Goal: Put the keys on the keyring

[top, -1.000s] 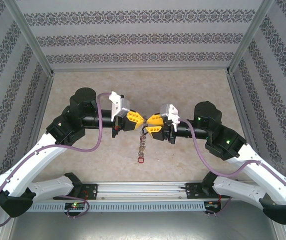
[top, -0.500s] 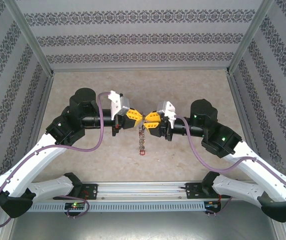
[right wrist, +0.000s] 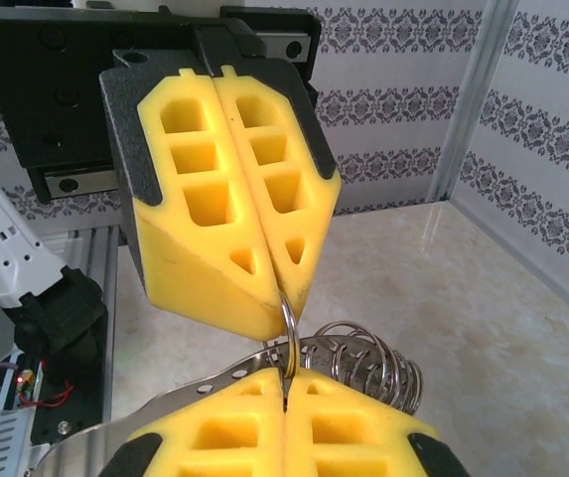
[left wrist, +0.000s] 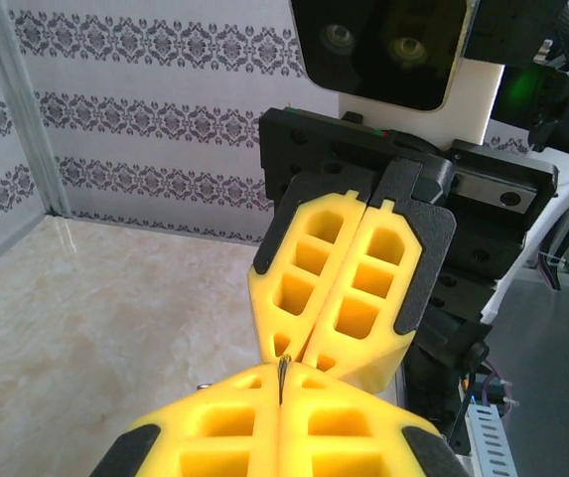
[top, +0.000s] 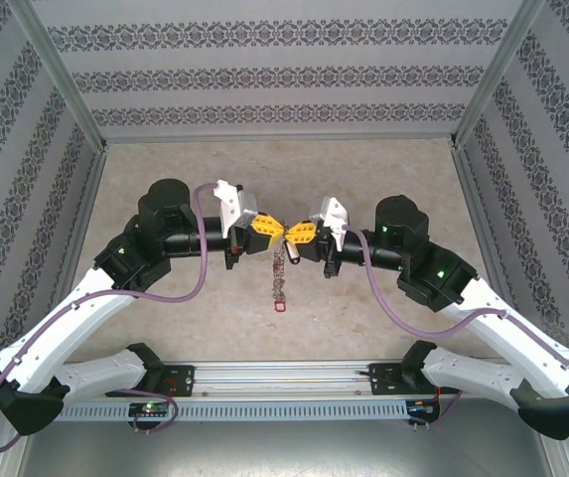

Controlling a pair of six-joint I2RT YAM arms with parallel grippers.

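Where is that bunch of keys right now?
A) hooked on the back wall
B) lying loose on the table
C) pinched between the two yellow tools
C: the left tool and the right tool meet tip to tip, both shut on the keyring.

High rear overhead; opposed close wrist views

From above, the ring and what hung from it were too small to make out. Its top was hidden between the left pincer and right pincer.
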